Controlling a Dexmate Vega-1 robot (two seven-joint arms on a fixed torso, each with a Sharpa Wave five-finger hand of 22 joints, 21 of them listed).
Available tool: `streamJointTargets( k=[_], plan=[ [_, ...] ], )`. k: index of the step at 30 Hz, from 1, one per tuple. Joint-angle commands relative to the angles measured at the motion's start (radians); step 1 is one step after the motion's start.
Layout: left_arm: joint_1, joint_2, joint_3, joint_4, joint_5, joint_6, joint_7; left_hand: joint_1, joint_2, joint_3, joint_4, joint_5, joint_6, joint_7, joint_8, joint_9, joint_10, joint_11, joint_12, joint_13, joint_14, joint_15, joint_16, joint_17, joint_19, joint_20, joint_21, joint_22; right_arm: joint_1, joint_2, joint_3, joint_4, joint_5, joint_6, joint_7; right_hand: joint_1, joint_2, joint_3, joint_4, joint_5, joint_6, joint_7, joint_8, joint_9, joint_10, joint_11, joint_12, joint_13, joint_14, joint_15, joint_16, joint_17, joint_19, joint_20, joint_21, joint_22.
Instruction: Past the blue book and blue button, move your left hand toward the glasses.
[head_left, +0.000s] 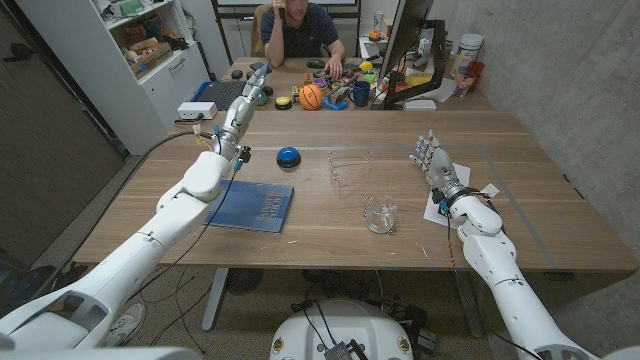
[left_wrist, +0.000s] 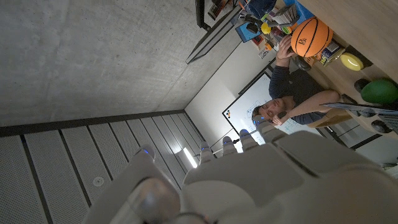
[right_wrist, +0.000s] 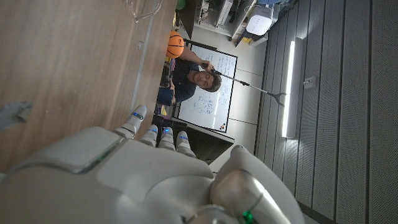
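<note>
My left hand (head_left: 255, 82) hangs raised at upper left of the frame, fingers extended, holding nothing, beyond the blue book (head_left: 250, 205) and blue button (head_left: 288, 156). The glasses (head_left: 347, 166) lie mid-counter; reaching them remains.

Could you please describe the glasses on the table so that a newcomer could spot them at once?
Start at the wooden table and find the blue button near its middle. Just to its right lie the glasses, thin-framed and nearly see-through, unlike the clear glass cup standing nearer the robot.
</note>
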Motion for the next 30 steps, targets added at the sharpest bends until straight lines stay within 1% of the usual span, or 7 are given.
streamJointTargets(
  k=[1,7,10,16,24,27,30],
  plan=[
    [-0.075,0.039,0.047,-0.055,0.159,0.059,-0.005,0.020,-0.009,-0.003,-0.014,0.007,-0.015,-0.003,0.004,0.005,-0.066,-0.008,-0.006,0.005,-0.046,0.005,-0.003,0.002,-0.022,0.006,-0.007,0.003,-0.004,0.016,0.011,0.001,-0.002,0.010,0.006,-0.003,0.035,0.000,0.005,0.004,-0.004,0.002,0.005,0.001,-0.001,-0.004,0.007,0.003,-0.003,-0.003,0.004,0.005,0.000,0.001,-0.002,0.005],
    [-0.106,0.061,0.069,-0.086,0.215,0.108,-0.037,0.049,-0.024,-0.014,-0.035,0.015,-0.052,-0.003,-0.001,0.005,-0.130,-0.010,-0.009,0.005,-0.089,0.010,-0.005,0.004,-0.056,0.016,-0.008,0.004,-0.009,0.019,0.014,-0.004,-0.002,0.012,0.005,-0.006,0.034,-0.002,0.007,0.003,-0.002,0.002,0.006,0.001,-0.001,-0.003,0.007,0.003,-0.001,-0.003,0.004,0.005,0.000,0.001,-0.004,0.005],
    [-0.122,0.063,0.079,-0.088,0.235,0.112,-0.049,0.058,-0.028,-0.017,-0.040,0.017,-0.066,-0.003,-0.002,0.005,-0.145,-0.006,-0.008,0.005,-0.100,0.014,-0.005,0.004,-0.063,0.020,-0.008,0.004,-0.012,0.019,0.014,-0.008,-0.005,0.014,0.004,-0.008,0.033,-0.003,0.007,0.003,-0.001,0.002,0.006,0.001,0.000,-0.004,0.007,0.003,-0.002,-0.003,0.004,0.005,0.001,0.000,-0.005,0.005],
    [-0.147,0.066,0.097,-0.097,0.286,0.125,-0.057,0.073,-0.036,-0.021,-0.050,0.021,-0.085,-0.002,-0.003,0.006,-0.151,0.001,-0.003,0.005,-0.107,0.021,-0.003,0.004,-0.062,0.029,-0.004,0.004,-0.020,0.019,0.014,-0.021,-0.009,0.012,-0.003,-0.010,0.032,-0.005,0.009,0.003,-0.001,0.002,0.006,0.001,0.000,-0.004,0.007,0.003,-0.001,-0.002,0.004,0.005,0.000,0.000,-0.007,0.006],
    [-0.194,0.078,0.137,-0.126,0.379,0.178,-0.098,0.098,-0.046,-0.025,-0.066,0.027,-0.102,-0.002,-0.001,0.007,-0.152,0.006,0.002,0.005,-0.114,0.027,0.000,0.004,-0.064,0.045,-0.002,0.003,-0.037,0.019,0.020,-0.047,-0.012,0.013,-0.018,-0.013,0.031,-0.007,0.010,0.003,0.001,0.002,0.006,0.001,0.001,-0.005,0.007,0.003,-0.001,-0.002,0.004,0.006,0.000,0.001,-0.009,0.006],
    [-0.213,0.089,0.157,-0.145,0.424,0.219,-0.127,0.115,-0.051,-0.028,-0.076,0.032,-0.117,-0.002,-0.001,0.007,-0.167,0.006,0.000,0.005,-0.120,0.029,0.002,0.004,-0.066,0.055,-0.001,0.002,-0.040,0.020,0.022,-0.050,-0.014,0.015,-0.021,-0.015,0.030,-0.008,0.010,0.003,0.000,0.002,0.006,0.001,0.000,-0.005,0.007,0.003,-0.002,-0.002,0.004,0.006,-0.005,0.002,-0.012,0.006],
    [-0.225,0.087,0.167,-0.139,0.439,0.223,-0.139,0.127,-0.055,-0.031,-0.083,0.036,-0.133,-0.002,-0.003,0.007,-0.182,0.007,-0.002,0.005,-0.133,0.025,0.001,0.005,-0.069,0.058,-0.001,0.002,-0.042,0.020,0.023,-0.055,-0.014,0.014,-0.024,-0.016,0.030,-0.009,0.010,0.003,0.002,0.002,0.006,0.001,0.002,-0.006,0.007,0.003,-0.001,-0.002,0.004,0.006,-0.006,0.003,-0.014,0.006]
  ],
)
